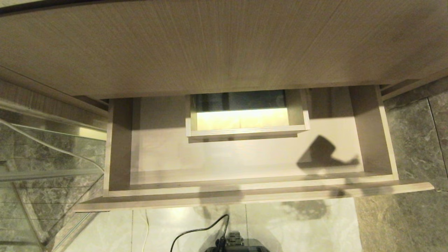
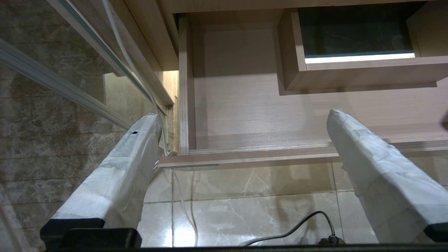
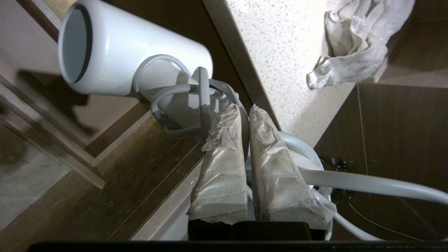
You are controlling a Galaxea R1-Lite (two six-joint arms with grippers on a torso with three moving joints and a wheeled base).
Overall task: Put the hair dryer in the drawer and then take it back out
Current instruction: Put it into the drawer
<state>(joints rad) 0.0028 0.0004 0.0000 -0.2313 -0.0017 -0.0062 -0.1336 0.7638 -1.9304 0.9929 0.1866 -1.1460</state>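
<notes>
The drawer (image 1: 245, 190) stands pulled out in the head view, light wood-grain, with a boxed cut-out (image 1: 245, 132) at mid-back. Nothing lies inside; only a hair-dryer-shaped shadow (image 1: 322, 152) falls on its right part. The white hair dryer (image 3: 133, 59) shows in the right wrist view only, hanging above the drawer's edge. My right gripper (image 3: 245, 106) is shut on it at its cord-wrapped handle, with grey cord loops (image 3: 182, 94) around the fingers. My left gripper (image 2: 244, 113) hangs open and empty over the floor in front of the drawer's left end (image 2: 245, 155).
A taller wood-grain panel (image 1: 224, 45) rises behind the drawer. A glass panel (image 1: 42, 168) stands to the left, dark stone tiles (image 1: 402, 157) to the right. A black cable (image 1: 196, 232) lies on the pale floor. A speckled countertop (image 3: 287, 52) carries a crumpled cloth (image 3: 353, 42).
</notes>
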